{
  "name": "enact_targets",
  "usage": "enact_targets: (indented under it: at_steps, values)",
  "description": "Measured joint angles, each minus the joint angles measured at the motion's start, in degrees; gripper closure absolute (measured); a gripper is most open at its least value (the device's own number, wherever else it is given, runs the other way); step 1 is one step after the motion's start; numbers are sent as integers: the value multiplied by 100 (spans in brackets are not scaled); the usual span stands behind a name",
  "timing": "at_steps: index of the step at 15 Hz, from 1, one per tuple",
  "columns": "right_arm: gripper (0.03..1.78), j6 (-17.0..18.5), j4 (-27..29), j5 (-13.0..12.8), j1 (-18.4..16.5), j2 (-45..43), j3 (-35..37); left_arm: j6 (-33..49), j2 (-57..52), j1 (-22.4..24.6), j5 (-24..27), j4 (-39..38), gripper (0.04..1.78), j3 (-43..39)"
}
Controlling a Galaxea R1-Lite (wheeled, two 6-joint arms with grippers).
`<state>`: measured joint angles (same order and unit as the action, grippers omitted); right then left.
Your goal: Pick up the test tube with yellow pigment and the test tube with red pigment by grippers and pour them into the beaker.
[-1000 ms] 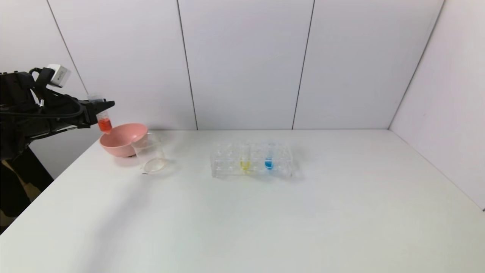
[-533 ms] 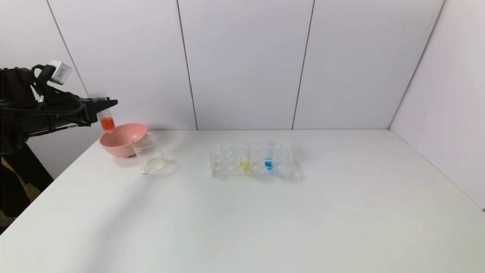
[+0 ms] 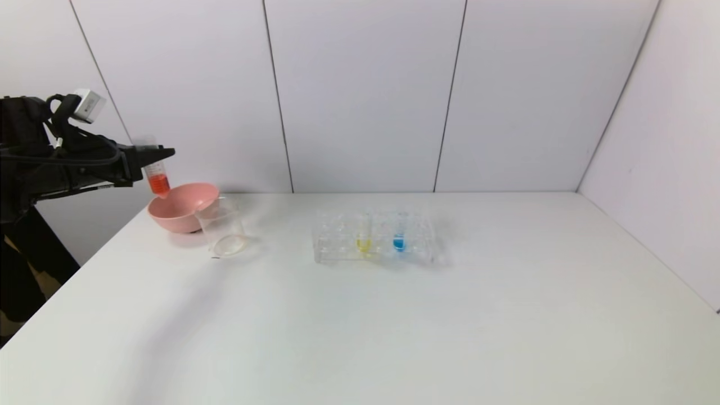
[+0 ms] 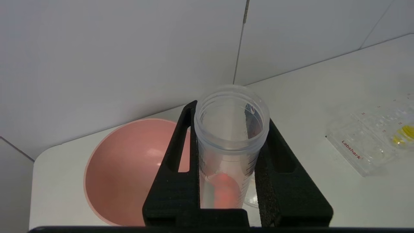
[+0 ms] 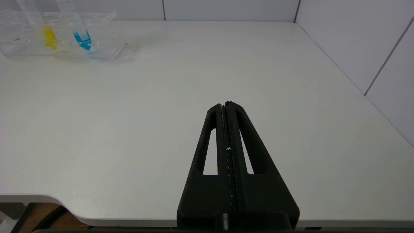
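My left gripper (image 3: 160, 152) is shut on the test tube with red pigment (image 3: 157, 179) and holds it nearly upright, high over the far left of the table, above the pink bowl. In the left wrist view the tube (image 4: 231, 142) stands between the two black fingers (image 4: 176, 168) with its open mouth toward the camera. The clear beaker (image 3: 222, 229) stands just right of the bowl. The test tube with yellow pigment (image 3: 364, 236) stands in the clear rack (image 3: 337, 244); it also shows in the right wrist view (image 5: 47, 30). My right gripper (image 5: 225, 104) is shut and empty over the table's near right edge.
A pink bowl (image 3: 183, 207) stands at the far left, touching the beaker. A blue-liquid tube (image 3: 399, 235) stands in the rack beside the yellow one. White walls close the back and right side. The table's left edge lies below my left arm.
My left gripper has barely moved with the red tube. Nothing else has moved.
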<state>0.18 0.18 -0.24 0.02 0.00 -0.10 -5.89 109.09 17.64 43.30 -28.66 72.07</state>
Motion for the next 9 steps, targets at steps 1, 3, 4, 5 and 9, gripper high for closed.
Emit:
enact_targets:
  at_steps: [1, 3, 4, 5, 9]
  values:
    - [170, -2, -2, -2, -2, 0, 0, -102, -16, -1, 13, 122, 133, 22]
    - [170, 0, 0, -2, -2, 0, 0, -624, -63, 49, 55, 488, 133, 118]
    - [170, -2, 0, -2, -2, 0, 0, -1036, -88, 77, 94, 833, 133, 243]
    - [170, 0, 0, -2, -2, 0, 0, -1451, -101, 94, 135, 1235, 133, 391]
    - [170, 0, 0, -2, 0, 0, 0, -3151, 2, 127, 339, 2861, 133, 1057]
